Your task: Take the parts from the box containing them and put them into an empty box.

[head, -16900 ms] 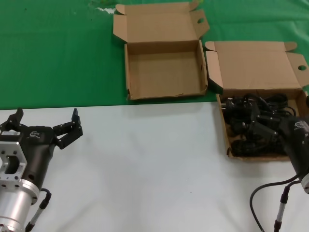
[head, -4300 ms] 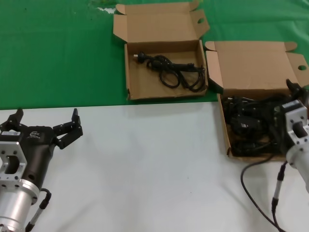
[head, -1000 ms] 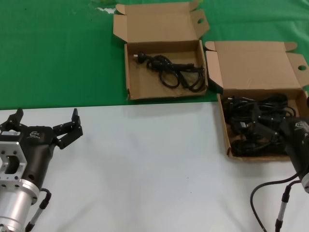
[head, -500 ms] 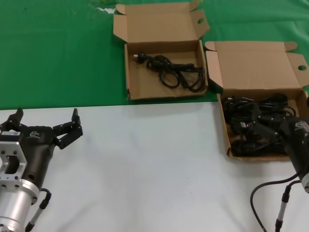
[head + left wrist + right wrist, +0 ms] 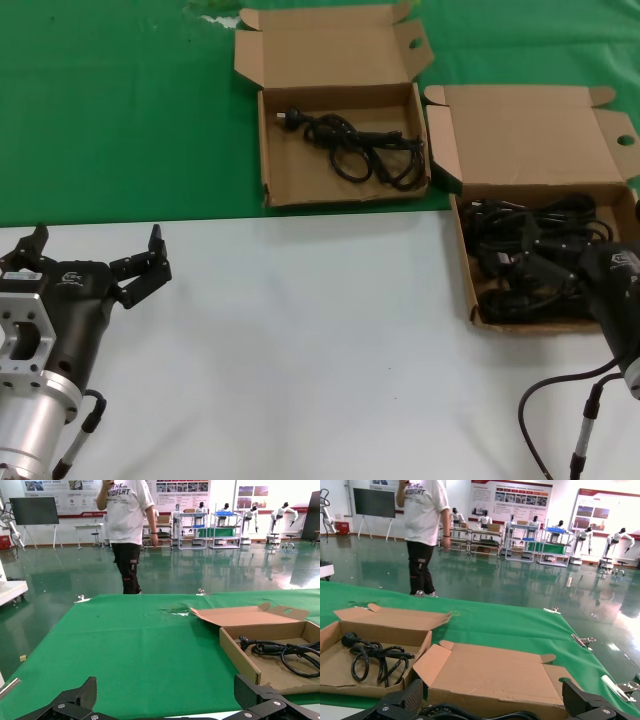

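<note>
The wide shallow box (image 5: 466,268) at the right holds a pile of black cables (image 5: 505,235); its lid (image 5: 530,135) lies open behind it. My right gripper (image 5: 580,245) is open and empty, high over that pile; its wrist view shows its fingers wide apart (image 5: 492,705) above the cables. The squarish box (image 5: 340,192) stands to the left on the green cloth with one coiled black cable (image 5: 355,148) inside, which also shows in the right wrist view (image 5: 375,657). My left gripper (image 5: 97,240) is open and parked at the near left.
A green cloth (image 5: 120,110) covers the far half of the table and a white surface (image 5: 300,340) the near half. The right arm's hose (image 5: 560,390) loops over the near right. A person (image 5: 125,525) stands far behind the table.
Nothing has moved in the last second. Earlier the squarish box was empty; now one cable lies in it, and my right gripper is back high over the cable pile.
</note>
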